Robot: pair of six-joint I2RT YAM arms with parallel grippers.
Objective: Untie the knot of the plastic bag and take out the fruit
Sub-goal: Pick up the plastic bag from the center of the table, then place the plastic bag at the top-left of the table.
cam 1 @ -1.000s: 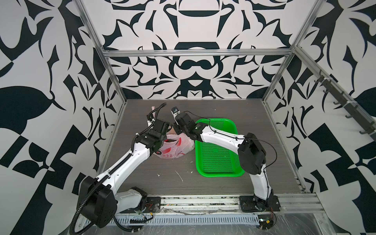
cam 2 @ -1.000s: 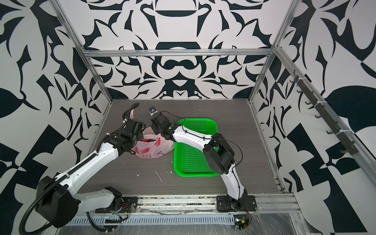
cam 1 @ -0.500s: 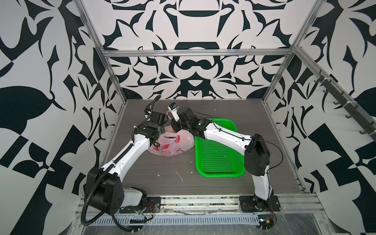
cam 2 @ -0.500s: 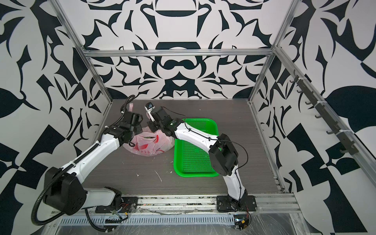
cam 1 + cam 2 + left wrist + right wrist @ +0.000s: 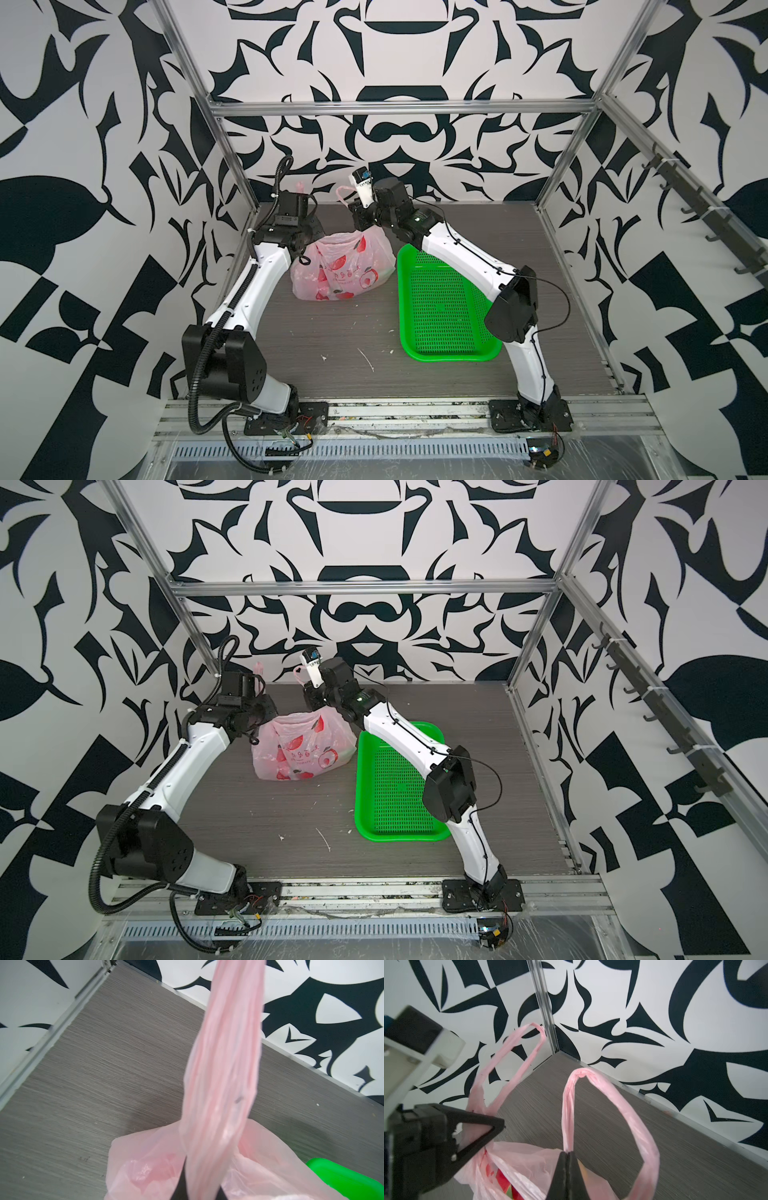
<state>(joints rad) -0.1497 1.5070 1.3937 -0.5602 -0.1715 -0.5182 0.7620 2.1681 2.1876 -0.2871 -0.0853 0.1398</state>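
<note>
The left jaws pinch one loop (image 5: 476, 1093) of the pink bag (image 5: 340, 270), the right jaws pinch the other (both squeezed tight).

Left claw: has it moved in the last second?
Yes. The left claw, shut on the plastic bag, has moved toward the back wall: earlier level with the green basket's inside, now about level with its far rim.
</note>
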